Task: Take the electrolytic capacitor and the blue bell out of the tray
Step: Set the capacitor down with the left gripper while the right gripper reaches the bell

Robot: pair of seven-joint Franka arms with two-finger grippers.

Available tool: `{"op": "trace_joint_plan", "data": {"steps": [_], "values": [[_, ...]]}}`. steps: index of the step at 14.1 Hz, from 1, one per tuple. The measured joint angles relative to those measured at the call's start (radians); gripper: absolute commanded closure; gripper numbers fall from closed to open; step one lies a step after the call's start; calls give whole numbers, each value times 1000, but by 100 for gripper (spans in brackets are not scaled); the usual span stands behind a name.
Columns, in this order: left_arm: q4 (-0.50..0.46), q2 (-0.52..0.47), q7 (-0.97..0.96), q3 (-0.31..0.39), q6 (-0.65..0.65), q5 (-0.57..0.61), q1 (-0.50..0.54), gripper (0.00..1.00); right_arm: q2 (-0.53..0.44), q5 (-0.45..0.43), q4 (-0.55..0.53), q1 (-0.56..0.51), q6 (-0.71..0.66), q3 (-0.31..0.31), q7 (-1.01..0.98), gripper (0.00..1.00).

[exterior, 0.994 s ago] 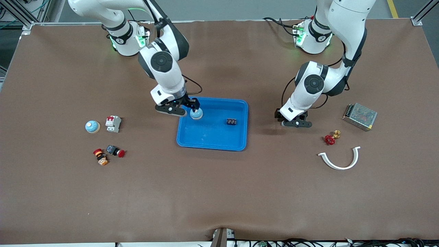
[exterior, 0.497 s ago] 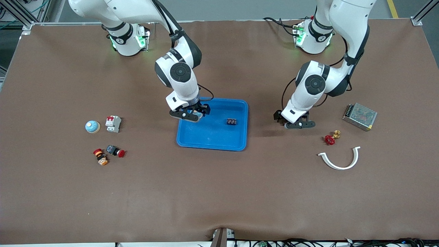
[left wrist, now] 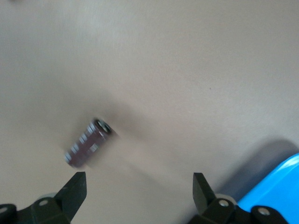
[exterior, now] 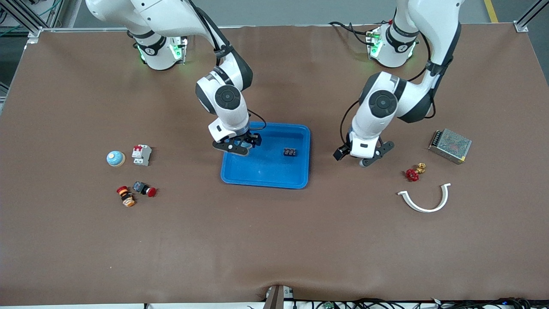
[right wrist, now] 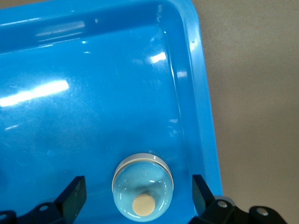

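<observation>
A light blue bell (right wrist: 142,191) with a cream button stands in the blue tray (right wrist: 93,107) near its corner. My right gripper (right wrist: 138,196) is open, with its fingers on either side of the bell and clear of it. In the front view this gripper (exterior: 239,146) is over the tray's (exterior: 266,176) end toward the right arm. A dark brown capacitor (left wrist: 87,143) lies on the bare table. My left gripper (left wrist: 138,193) is open and empty over the table beside the capacitor. In the front view it (exterior: 362,158) hangs beside the tray, and the capacitor does not show.
A black terminal block (exterior: 289,152) lies in the tray. A second blue bell (exterior: 115,159), a circuit breaker (exterior: 141,154) and two push buttons (exterior: 144,189) lie toward the right arm's end. A red valve (exterior: 412,174), a white curved piece (exterior: 424,199) and a metal power supply (exterior: 450,145) lie toward the left arm's end.
My right gripper came down over the bell in the tray and now stands open around it. My left gripper turned and shifted a little toward the tray.
</observation>
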Motion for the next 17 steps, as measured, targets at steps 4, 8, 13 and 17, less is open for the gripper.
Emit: {"op": "trace_joint_plan", "data": {"steps": [4,8,13,17], "values": [[60,58,-268,-3,25,0,-40,0,3,0,-2,4,2,0,0,0],[108,90,-426,-3,26,0,-71,0,15,0,-9,10,19,1,0,0],[183,158,-586,-3,26,1,-101,0,27,0,-35,11,63,0,0,0],[228,204,-646,-3,26,3,-134,0,27,0,-40,12,67,1,0,0]]}}
